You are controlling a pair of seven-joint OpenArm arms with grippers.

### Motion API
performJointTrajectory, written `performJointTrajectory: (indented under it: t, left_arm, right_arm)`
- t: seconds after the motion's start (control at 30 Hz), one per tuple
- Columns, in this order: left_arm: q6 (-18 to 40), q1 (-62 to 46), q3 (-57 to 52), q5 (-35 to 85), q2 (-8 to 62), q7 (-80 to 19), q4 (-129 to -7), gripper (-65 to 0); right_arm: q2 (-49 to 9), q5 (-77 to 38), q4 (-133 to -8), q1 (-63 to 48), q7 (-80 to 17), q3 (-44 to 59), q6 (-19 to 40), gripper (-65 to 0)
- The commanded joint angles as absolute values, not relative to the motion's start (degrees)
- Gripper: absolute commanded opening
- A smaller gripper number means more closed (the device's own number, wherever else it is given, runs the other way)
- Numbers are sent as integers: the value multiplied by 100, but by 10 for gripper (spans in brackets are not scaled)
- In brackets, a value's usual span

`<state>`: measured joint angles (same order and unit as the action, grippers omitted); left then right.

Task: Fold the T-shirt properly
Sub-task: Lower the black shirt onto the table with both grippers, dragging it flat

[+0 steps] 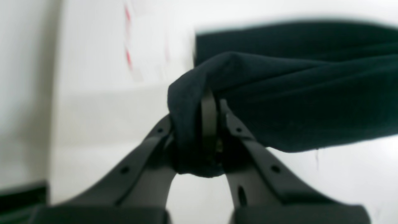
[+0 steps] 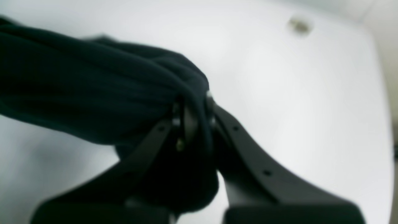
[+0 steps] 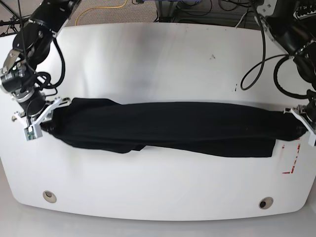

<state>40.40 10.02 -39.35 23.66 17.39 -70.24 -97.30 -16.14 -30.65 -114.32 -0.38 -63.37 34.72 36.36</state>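
Base view, left to right, all placed relative to the T-shirt (image 3: 168, 126): the right claw (image 3: 45, 114) sat at the shirt's left end, clamped tight on a bunched wad of the black cloth. Right wrist view confirmed it: jaws pinched together with fabric wrapped over and between them (image 2: 192, 121), the rest of the cloth trailing off toward that frame's left. The shirt itself was stretched out as a long, narrow black band across the middle of the white tabletop (image 3: 158, 59), spanning almost its whole width between the two arms. Its lower edge sagged into a loose fold left of centre, and the band ran slightly wider toward its right end. Just below the shirt's right end were red marks (image 3: 291, 160) on the tabletop. Two round holes (image 3: 49, 196) sat near the front edge, well below the shirt. The left claw (image 3: 302, 117) was at the shirt's right end, likewise closed hard on gathered cloth. In the left wrist view, fabric draped over both fingers (image 1: 214, 124) and hung down between them. That view was blurred. Cables (image 3: 256, 69) looped down behind the shirt's right end.
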Motion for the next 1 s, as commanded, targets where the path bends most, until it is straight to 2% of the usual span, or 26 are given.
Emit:
performJointTrajectory:
  t: [0.0,0.17,0.4,0.77,0.97]
  left_arm:
    - [4000,822,-4119,2325,1886,-6897,-9842,-650]
    - [4000,251,-4101,2334,1886,-6642,-9842,-650]
    - [4000,-426,-4084,2290,1895,-6167,-9789,-650]
    - [4000,-743,-4092,2290,2229,-6141,-8840,-650]
    - [4000,-778,-4092,2290,2246,-6141,-8734,-650]
  right_arm:
    - [-1560,-2958,-11530,-259,-6158,3767,3741,-650]
    - [-1270,-2862,-11530,-857,-6079,3829,3987,-650]
    - [-1024,-2862,-11512,-1490,-6062,3829,3987,-650]
    - [-760,-2862,-11512,-2193,-5982,3829,3943,-650]
    - [-602,-2862,-11512,-2492,-5982,3811,3943,-650]
